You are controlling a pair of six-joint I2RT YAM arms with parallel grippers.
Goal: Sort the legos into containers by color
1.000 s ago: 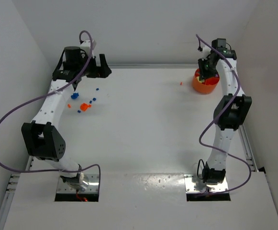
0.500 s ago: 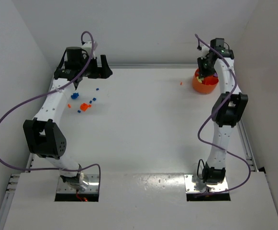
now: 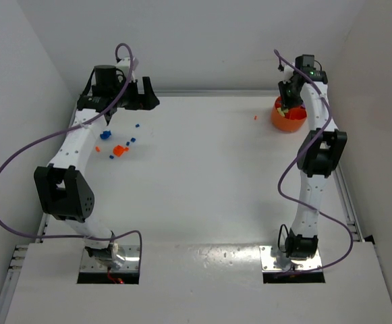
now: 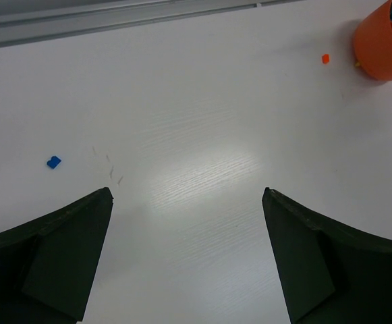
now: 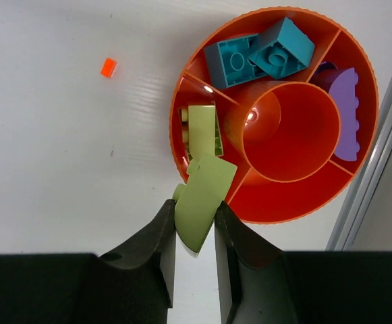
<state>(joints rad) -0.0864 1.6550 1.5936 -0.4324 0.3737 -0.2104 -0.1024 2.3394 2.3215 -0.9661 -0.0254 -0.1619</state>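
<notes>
The right end effector point(image 5: 194, 213) was closed narrowly on a green brick point(image 5: 204, 190), pinched by its lower end between both fingers. The brick hung over the near-left rim of the bowl point(image 5: 283, 216), just beside the compartment holding a second green brick point(image 5: 201, 128). Two teal bricks point(image 5: 260, 54) filled the next compartment and a purple brick point(image 5: 347, 108) another. An orange brick point(image 5: 108, 67) lay apart on the tabletop point(image 3: 202, 175). The bowl sat at the far right. The left end effector point(image 4: 187, 196) was wide open and empty above the far left, near a blue brick point(image 4: 54, 162) and other loose bricks point(image 3: 120, 150).
</notes>
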